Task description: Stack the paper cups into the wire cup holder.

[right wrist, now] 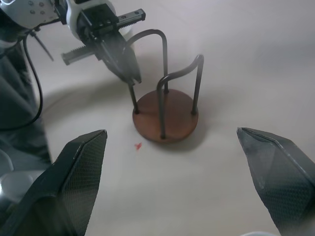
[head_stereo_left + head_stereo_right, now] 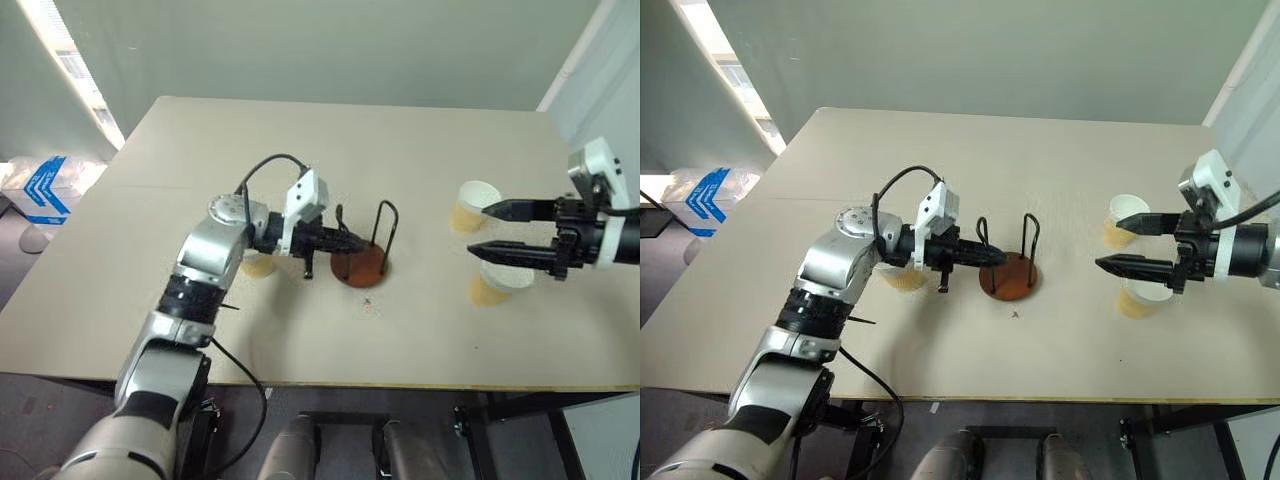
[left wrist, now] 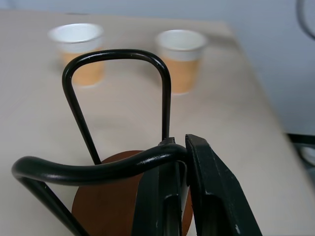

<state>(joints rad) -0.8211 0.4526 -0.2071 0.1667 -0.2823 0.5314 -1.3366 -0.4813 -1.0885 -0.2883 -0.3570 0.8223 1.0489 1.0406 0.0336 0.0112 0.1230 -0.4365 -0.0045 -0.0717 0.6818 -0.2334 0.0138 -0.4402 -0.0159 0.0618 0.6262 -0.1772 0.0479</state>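
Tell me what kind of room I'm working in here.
Probably a lab or test room: one plain beige table, bare grey-green walls, and a blue-and-white box on the floor.

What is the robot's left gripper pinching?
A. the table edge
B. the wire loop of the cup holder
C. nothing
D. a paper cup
B: the left gripper has its fingers shut on a black loop of the wire cup holder, whose base holds no paper cups yet.
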